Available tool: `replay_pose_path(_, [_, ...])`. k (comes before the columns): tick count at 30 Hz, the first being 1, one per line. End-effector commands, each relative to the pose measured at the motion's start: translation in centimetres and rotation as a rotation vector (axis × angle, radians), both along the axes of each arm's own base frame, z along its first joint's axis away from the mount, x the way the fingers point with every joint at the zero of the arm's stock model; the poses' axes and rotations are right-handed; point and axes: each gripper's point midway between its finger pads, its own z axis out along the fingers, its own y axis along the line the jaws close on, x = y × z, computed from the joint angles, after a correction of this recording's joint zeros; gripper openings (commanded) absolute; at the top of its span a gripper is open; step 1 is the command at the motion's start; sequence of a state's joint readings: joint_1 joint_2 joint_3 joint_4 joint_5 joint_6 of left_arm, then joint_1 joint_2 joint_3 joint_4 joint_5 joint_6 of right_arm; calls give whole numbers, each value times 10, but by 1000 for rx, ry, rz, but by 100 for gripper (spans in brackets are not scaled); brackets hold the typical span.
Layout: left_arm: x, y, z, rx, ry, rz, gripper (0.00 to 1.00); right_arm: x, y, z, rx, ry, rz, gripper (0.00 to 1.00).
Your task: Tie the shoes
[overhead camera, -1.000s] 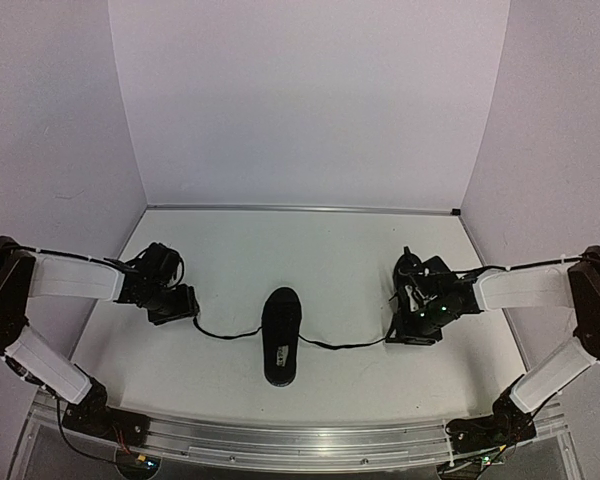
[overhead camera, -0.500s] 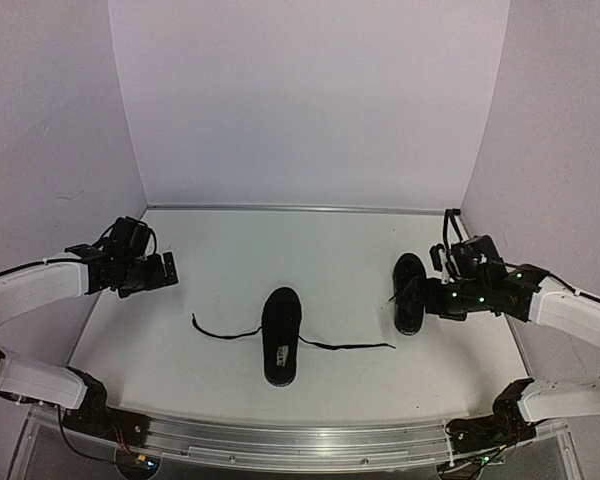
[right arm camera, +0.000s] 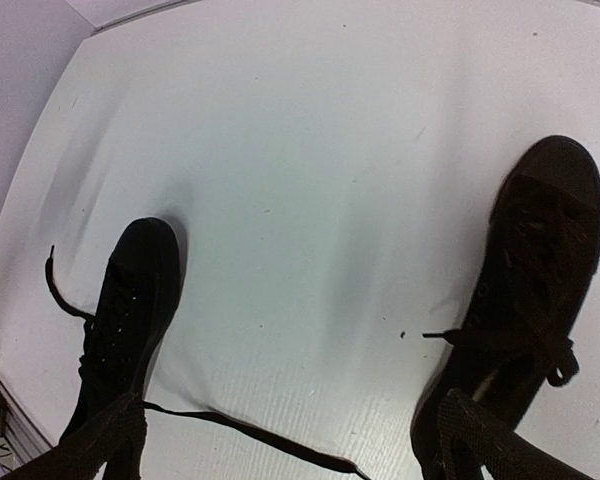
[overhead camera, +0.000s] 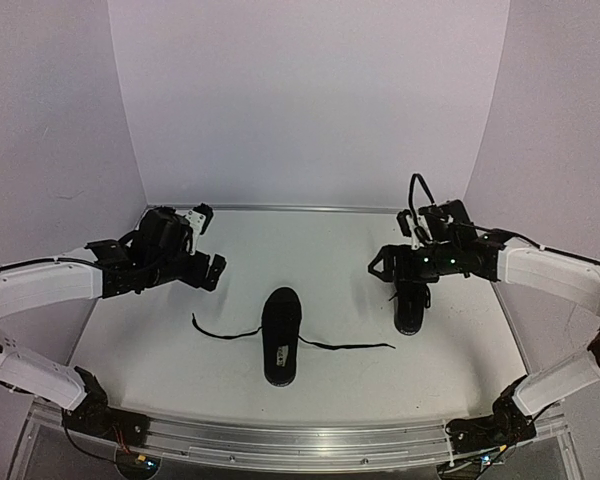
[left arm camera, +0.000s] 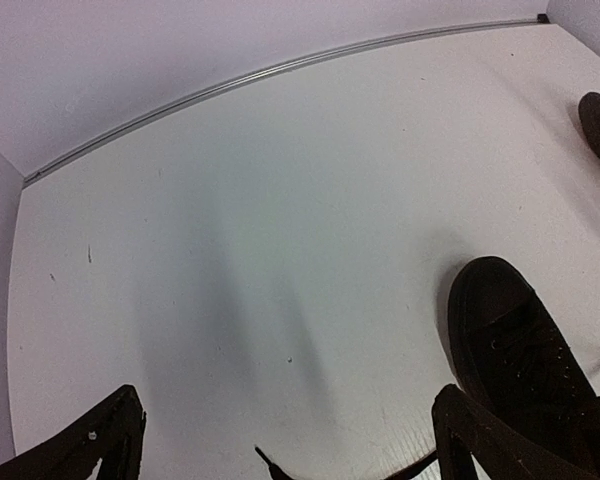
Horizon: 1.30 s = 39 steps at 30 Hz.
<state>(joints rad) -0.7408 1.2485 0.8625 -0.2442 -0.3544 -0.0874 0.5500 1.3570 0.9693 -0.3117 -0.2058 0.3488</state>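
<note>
So, nearest to the arm bases, the middle shoe [overhead camera: 281,335] is lying lengthwise on the bench [overhead camera: 320,250], toe pointing away from me. Its two laces are running out flat to either side, the left lace [overhead camera: 218,331] and the right lace [overhead camera: 348,346]. I am reading that spread as deliberate: each end is lying toward the arm on its own side, ready for picking up. Neither lace is being held. The left gripper [overhead camera: 208,242] is hovering beyond the left lace with its fingers spread wide. The right gripper [overhead camera: 390,246] is hanging just as wide over the far part of the second shoe [overhead camera: 411,305], which is sitting well apart on the right. The overhead camera is giving me layout only. The right wrist camera is showing both shoes, one by each finger, plus a small loop of lace on the second shoe that the arm is hiding from above; I cannot tell whether that is a finished bow. The left wrist camera is catching mainly the middle shoe's toe
</note>
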Motion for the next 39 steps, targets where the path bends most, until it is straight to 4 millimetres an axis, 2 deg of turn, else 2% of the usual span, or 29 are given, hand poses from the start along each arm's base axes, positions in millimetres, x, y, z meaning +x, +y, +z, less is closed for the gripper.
replay_pose_path(1, [9, -19, 55, -71, -136, -85, 100, 9, 30, 26, 106, -85, 128, 98])
replay_pose_path(3, [10, -18, 69, -83, -196, -92, 100, 15, 34, 40, 141, -133, 133, 98])
replay_pose_path(5, [12, -13, 71, -87, -214, -61, 100, 27, 33, 46, 124, -157, 91, 98])
replay_pose_path(7, [15, -11, 70, -61, -210, -57, 100, 40, 29, 45, 89, -159, 48, 98])
replay_pose_path(9, [9, -29, 55, 2, -133, -182, 100, 42, 36, 34, 55, -152, 104, 98])
replay_pose_path(11, [-4, -47, 30, 70, -24, -329, 100, 38, 46, 27, 54, -136, 179, 98])
replay_pose_path(13, [-25, -64, 0, 132, 43, -474, 100, 22, 63, 27, 108, -119, 314, 98])
replay_pose_path(15, [-44, -75, -16, 148, 65, -575, 100, 10, 71, 26, 162, -107, 379, 98])
replay_pose_path(22, [-66, -92, -61, 188, 123, -760, 99, -14, 84, -7, 238, 21, 486, 98])
replay_pose_path(26, [-68, -96, -87, 252, 147, -823, 93, -17, 81, -18, 226, 50, 471, 98])
replay_pose_path(28, [-66, -99, -92, 261, 135, -846, 89, -19, 79, -21, 220, 55, 467, 98])
replay_pose_path(33, [-63, -109, -108, 297, 116, -915, 74, -23, 74, -29, 209, 69, 459, 98])
replay_pose_path(37, [-61, -112, -126, 344, 162, -952, 60, -27, 74, -32, 211, 80, 463, 98])
replay_pose_path(39, [-61, -111, -134, 364, 188, -962, 56, -28, 73, -33, 210, 82, 464, 98])
